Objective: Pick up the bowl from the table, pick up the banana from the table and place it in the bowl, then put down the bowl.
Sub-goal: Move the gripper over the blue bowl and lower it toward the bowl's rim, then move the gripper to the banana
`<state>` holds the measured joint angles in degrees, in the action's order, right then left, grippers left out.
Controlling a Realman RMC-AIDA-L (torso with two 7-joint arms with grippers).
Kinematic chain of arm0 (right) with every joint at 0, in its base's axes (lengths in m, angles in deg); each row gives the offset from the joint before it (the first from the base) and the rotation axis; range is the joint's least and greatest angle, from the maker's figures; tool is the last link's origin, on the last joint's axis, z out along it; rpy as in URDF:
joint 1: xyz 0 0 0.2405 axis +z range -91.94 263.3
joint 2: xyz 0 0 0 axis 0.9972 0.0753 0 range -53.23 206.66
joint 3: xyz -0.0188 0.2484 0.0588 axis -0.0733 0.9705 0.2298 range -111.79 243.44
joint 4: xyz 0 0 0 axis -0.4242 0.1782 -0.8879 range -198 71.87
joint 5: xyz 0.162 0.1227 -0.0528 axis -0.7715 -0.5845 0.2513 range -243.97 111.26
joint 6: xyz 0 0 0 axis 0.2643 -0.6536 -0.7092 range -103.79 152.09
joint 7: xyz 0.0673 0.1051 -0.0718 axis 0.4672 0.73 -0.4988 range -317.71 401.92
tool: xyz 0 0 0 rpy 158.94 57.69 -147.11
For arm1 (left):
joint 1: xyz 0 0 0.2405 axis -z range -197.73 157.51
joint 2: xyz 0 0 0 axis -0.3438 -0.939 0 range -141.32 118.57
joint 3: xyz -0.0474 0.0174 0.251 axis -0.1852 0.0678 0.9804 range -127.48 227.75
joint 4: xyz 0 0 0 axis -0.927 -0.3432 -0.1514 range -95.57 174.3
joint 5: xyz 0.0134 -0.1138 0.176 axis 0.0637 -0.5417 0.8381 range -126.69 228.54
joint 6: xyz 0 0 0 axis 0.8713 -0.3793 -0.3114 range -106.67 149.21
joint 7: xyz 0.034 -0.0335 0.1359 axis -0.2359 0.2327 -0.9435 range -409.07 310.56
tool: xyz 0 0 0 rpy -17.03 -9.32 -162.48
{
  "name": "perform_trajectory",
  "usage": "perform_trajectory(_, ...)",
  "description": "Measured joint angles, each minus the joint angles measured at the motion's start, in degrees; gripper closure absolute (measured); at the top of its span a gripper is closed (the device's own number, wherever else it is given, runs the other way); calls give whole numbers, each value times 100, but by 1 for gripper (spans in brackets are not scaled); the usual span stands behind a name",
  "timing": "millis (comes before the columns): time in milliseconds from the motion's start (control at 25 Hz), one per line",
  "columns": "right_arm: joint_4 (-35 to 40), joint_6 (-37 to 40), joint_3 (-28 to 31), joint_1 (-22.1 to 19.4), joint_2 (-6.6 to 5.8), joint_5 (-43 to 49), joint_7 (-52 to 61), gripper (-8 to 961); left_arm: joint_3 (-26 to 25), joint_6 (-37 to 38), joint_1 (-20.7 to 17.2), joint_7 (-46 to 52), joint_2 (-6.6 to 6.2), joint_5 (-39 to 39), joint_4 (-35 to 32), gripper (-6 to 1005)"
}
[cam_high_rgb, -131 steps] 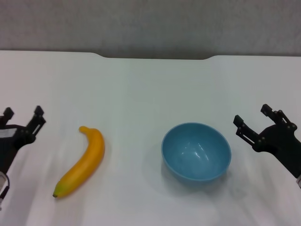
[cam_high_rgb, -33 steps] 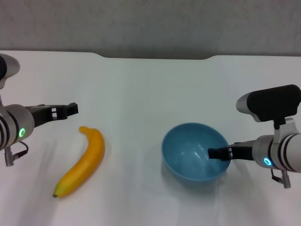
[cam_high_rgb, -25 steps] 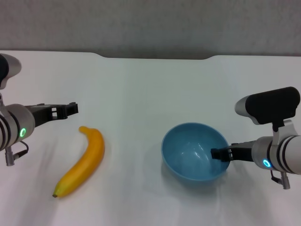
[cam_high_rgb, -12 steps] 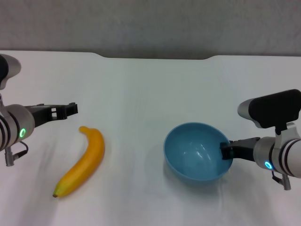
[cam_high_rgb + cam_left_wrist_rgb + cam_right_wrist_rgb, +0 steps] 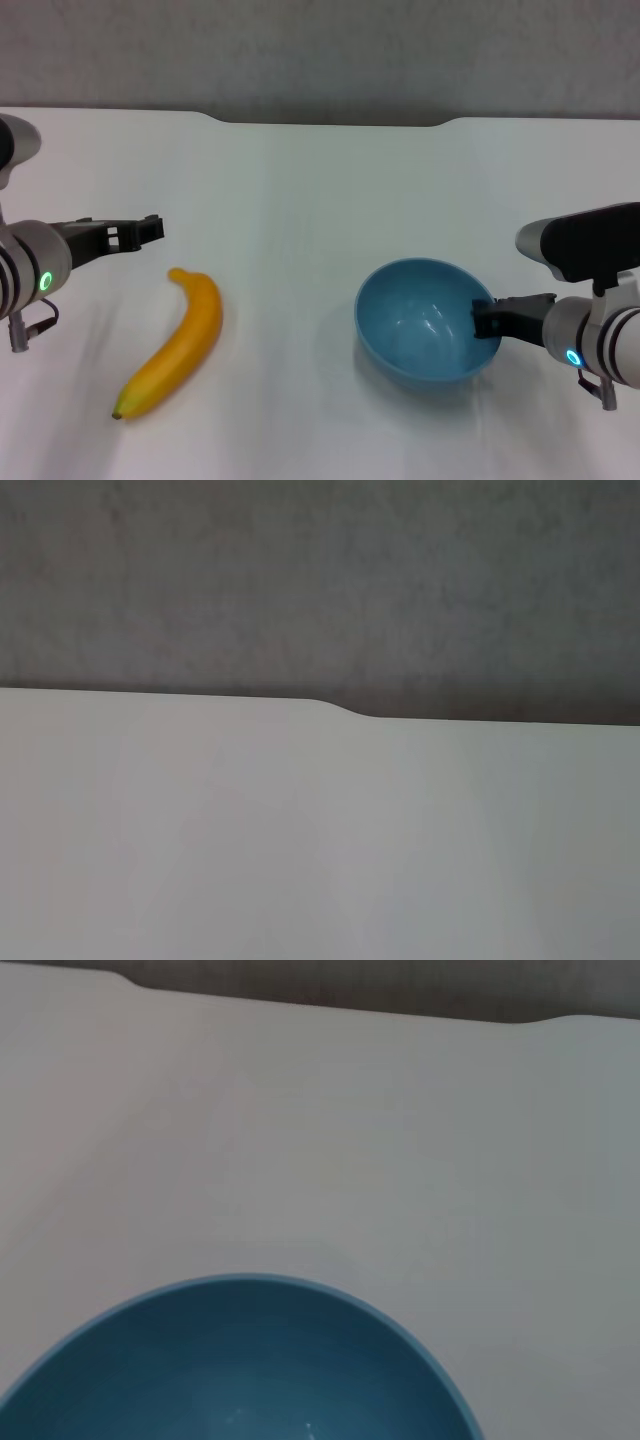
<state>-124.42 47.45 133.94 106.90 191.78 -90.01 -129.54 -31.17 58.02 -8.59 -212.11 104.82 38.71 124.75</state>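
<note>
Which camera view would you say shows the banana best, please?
The head view: the whole banana lies on the table, below the left gripper. The left wrist view shows only bare table and wall; the right wrist view shows the bowl, no banana.

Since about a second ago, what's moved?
The bowl has shifted a little toward the robot's right, drawn along with the right gripper at its right rim as that arm pulled back. The banana and the left gripper, hovering beyond it, stayed put.
</note>
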Motion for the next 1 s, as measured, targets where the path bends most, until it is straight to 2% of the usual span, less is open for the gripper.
perform_trajectory(480, 9, -6, -1, -1, 6, -18, 52, 905, 0, -40, -3, 0, 0, 0, -11, 136)
perform_trajectory(1000, -501, 313, 72, -31, -1, 270, 54, 908, 280, -247, -66, 0, 11, 266, -115, 136)
